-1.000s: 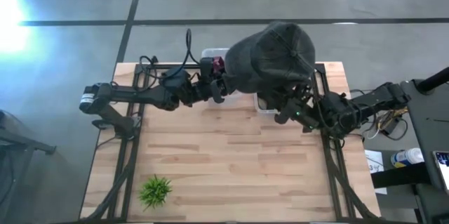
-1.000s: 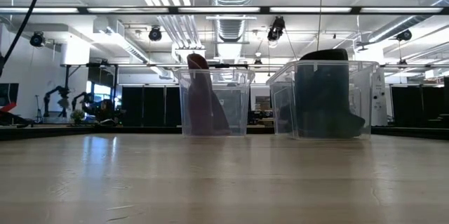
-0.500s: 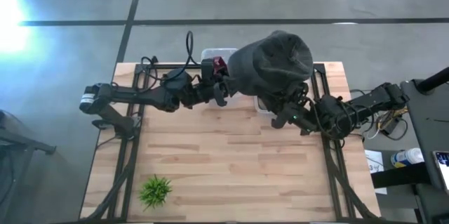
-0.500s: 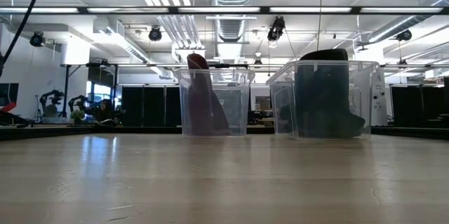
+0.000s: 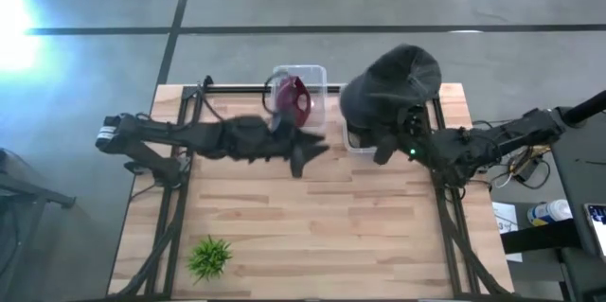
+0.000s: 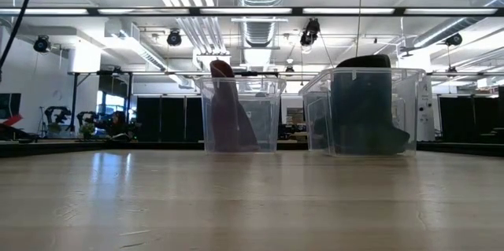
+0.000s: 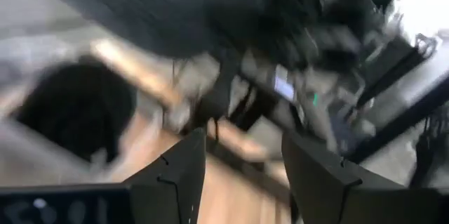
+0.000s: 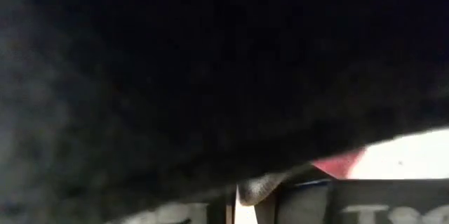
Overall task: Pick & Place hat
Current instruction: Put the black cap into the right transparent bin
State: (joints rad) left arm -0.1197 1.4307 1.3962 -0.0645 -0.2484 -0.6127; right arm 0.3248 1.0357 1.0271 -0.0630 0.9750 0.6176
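A dark grey knit hat (image 5: 393,79) hangs in the air over the right clear bin (image 6: 366,109) at the table's far side, with my right gripper (image 5: 388,139) shut on it from beneath. In the right wrist view its dark cloth (image 8: 210,76) fills the picture. My left gripper (image 7: 242,175) stands open with nothing between its fingers, over the table's middle (image 5: 308,155), to the left of the hat and apart from it. A maroon hat (image 5: 294,98) stands in the left clear bin (image 5: 317,70). Dark hats (image 6: 362,117) lie in the right bin. My right gripper holds the grey hat by cloth at its underside (image 8: 256,185), pinched between the two fingers. The arm reaches in from the table's right side. In the high view the hat itself covers the place of contact. The hat is lifted clear above the bin.
The two clear bins stand side by side at the far edge. A small green plant (image 5: 210,257) sits at the near left corner. Bare wood (image 5: 312,217) spans the near half. Black frame rails (image 5: 175,198) run along both table sides.
My left gripper has opened, let go of the grey hat and drawn back toward the near edge. My right gripper has shut on the hat and carried it toward the table's right, uncovering the left bin with the maroon hat.
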